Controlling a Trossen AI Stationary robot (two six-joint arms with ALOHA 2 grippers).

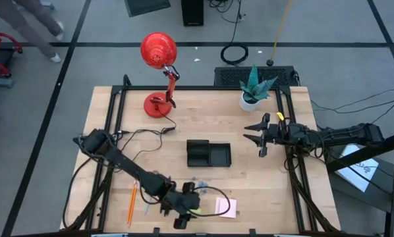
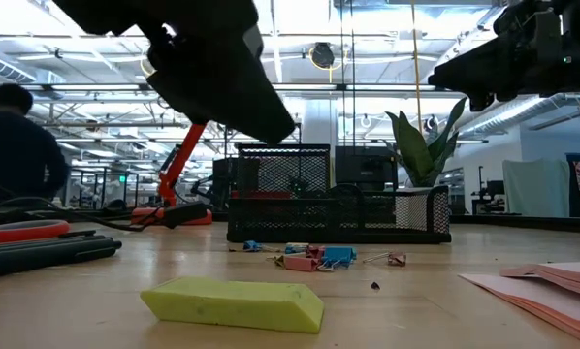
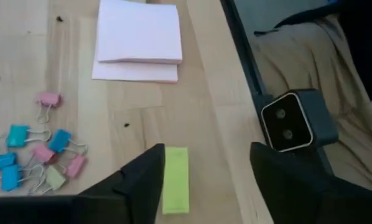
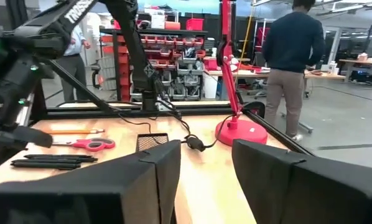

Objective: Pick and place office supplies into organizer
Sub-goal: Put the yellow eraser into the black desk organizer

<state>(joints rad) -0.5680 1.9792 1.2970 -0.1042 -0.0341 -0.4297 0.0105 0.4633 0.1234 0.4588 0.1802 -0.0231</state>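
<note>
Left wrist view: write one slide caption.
Open left gripper above a yellow-green eraser block, near pastel binder clips and a pink sticky-note pad.

Big open workshop with a grey floor (image 1: pixel 355 72), red parts shelving (image 4: pixel 173 53) and a person (image 4: pixel 290 56) standing behind the worktop (image 1: pixel 203 125).

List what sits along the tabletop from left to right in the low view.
Black pens → yellow-green eraser → coloured binder clips → pink sticky-note pad.

Red lamp (image 4: pixel 239 93) beyond parted fingers (image 4: pixel 142 180)
</note>
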